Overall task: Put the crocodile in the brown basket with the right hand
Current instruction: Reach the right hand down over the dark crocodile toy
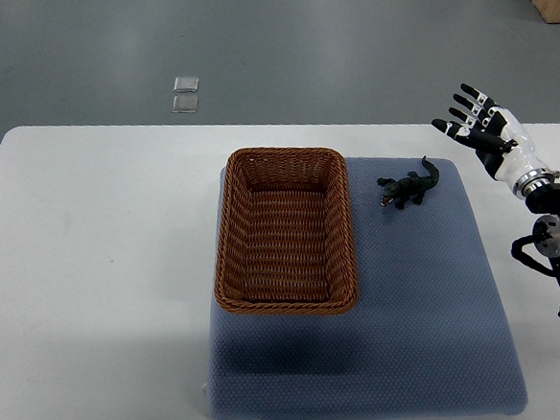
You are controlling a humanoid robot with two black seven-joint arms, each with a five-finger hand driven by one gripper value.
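The crocodile, a small dark toy with a long ridged body, was seen lying on its belly just to the right of the brown basket, level with the basket's far end and apart from its rim. Its head was turned toward the basket and its tail pointed away from it. Nothing was found between the toy and the basket.

Further right of the basket and slightly beyond its far end, the right hand was held in the air, well apart from the crocodile. Its black-and-white fingers were spread wide and nothing was held in them.

The basket was seen to be rectangular with rounded corners, woven of brown wicker, and nothing was seen inside it. Under the basket and the toy a blue-grey mat with a fine dotted texture was laid, and beneath that a white surface with rounded corners. Beyond the basket, on the grey floor, two small clear squares were seen one behind the other.
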